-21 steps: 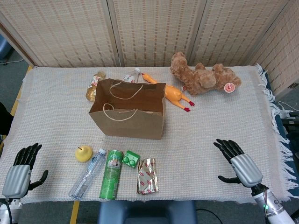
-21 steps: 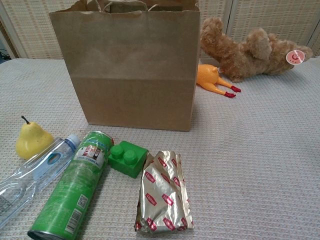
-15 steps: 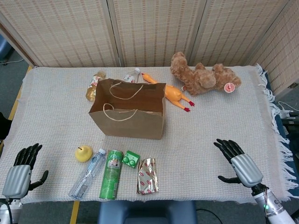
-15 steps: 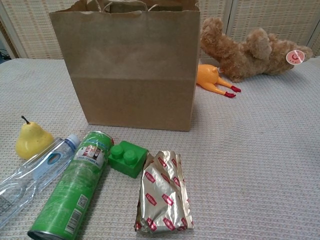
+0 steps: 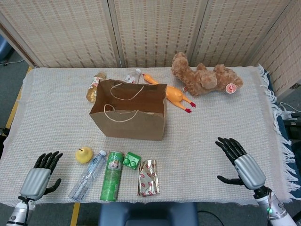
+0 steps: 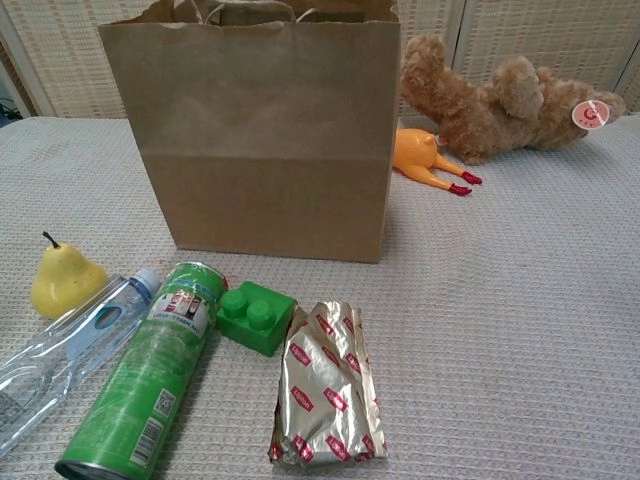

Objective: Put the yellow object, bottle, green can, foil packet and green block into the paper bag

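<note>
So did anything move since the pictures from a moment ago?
Only the left hand moved much: in the head view it slid in over the table toward the clear bottle, open and holding nothing. The right hand barely shifted and is open too. The paper bag, yellow pear, green can, green block and foil packet stayed put.

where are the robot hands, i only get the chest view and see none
Observer: The left robot hand is open over the table's near left corner, left of the bottle.
Operator: and the right one
Observer: The right robot hand is open too, at the near right, well clear of the foil packet.
Operator: is the bag empty
Observer: From above, the bag shows only its handles and brown floor; nothing is in it.
Operator: anything behind it
Observer: Two bottles lie behind it.
</note>
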